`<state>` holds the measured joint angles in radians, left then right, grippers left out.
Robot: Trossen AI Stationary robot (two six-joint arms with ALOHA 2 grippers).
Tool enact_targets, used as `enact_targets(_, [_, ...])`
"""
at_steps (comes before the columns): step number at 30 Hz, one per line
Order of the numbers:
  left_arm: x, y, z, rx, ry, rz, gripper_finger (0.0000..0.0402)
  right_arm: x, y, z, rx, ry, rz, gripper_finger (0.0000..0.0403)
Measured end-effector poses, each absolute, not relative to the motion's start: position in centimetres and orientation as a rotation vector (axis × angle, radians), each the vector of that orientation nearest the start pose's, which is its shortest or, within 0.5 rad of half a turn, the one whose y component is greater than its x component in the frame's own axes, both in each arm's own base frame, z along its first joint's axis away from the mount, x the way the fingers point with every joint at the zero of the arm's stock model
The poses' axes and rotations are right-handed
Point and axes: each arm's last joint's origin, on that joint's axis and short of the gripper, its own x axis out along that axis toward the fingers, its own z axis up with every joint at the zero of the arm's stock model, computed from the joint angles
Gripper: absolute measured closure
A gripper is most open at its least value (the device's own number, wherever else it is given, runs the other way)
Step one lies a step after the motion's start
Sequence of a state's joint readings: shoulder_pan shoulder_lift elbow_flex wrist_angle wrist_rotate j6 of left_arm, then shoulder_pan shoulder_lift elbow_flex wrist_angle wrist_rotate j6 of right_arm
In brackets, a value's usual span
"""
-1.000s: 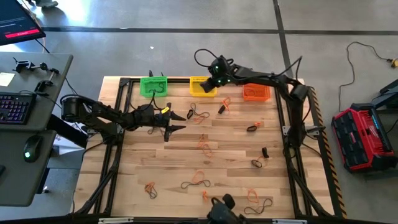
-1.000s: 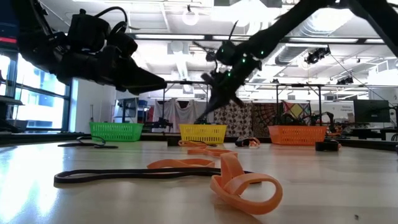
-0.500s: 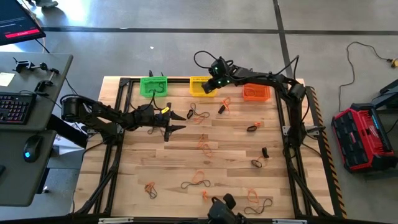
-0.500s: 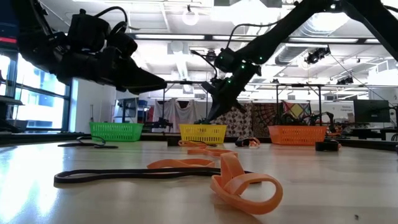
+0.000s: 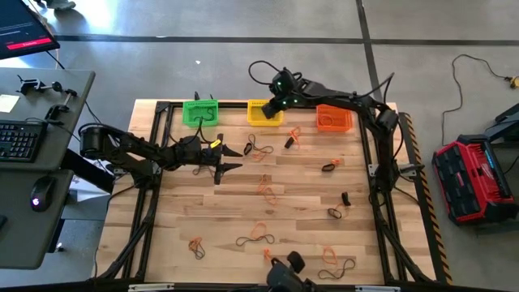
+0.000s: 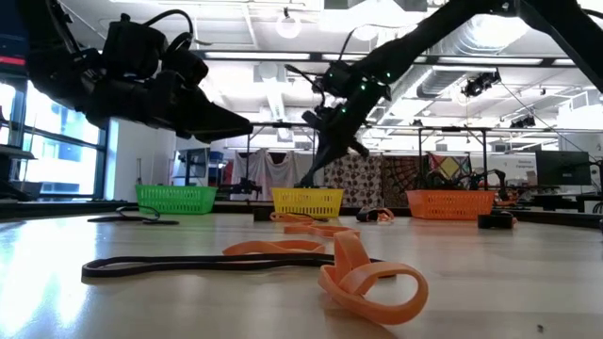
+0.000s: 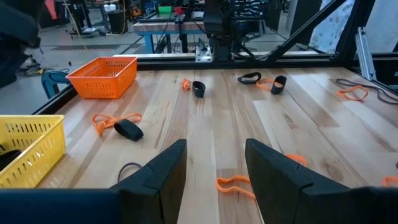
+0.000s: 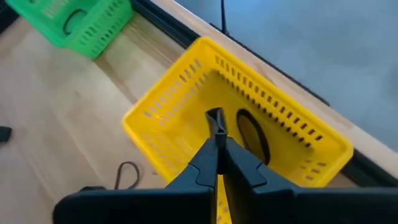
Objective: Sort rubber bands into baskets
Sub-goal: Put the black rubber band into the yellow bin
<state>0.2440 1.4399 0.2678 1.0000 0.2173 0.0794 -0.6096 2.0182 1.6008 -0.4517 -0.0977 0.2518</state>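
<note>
1. The right gripper (image 8: 216, 127) hangs over the yellow basket (image 8: 168, 115), fingers pressed together, seemingly pinching a dark rubber band.
2. A dark rubber band (image 8: 252, 135) lies inside that basket.
3. The left gripper (image 5: 231, 159) hovers mid-table, fingers spread.
4. Other bands (image 5: 258, 232) lie scattered.

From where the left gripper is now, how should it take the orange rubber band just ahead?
Probably from above, pinching across the orange rubber band at its visible middle. It lies flat and thin on the table, so a level approach gives the jaws little to catch.
</note>
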Motion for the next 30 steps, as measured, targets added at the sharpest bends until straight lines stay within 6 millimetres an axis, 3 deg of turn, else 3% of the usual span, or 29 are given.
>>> enact_targets(4, [22.5, 5.0, 14.6, 0.04, 0.168, 0.02, 0.0245, 37.4, -25.1, 22.9, 0.517, 0.777, -0.568, 0.0403])
enact_targets(10, [22.5, 5.0, 14.6, 0.024, 0.168, 0.022, 0.0245, 39.1, -26.3, 20.2, 0.558, 0.882, -0.526, 0.0403])
enact_targets(23, [22.5, 5.0, 14.6, 0.024, 0.168, 0.021, 0.0245, 40.8, -27.5, 18.1, 0.565, 0.978, -0.481, 0.0401])
enact_targets(30, [22.5, 5.0, 14.6, 0.024, 0.168, 0.021, 0.0245, 40.9, -27.2, 18.0, 0.495, 1.01, -0.477, 0.0337])
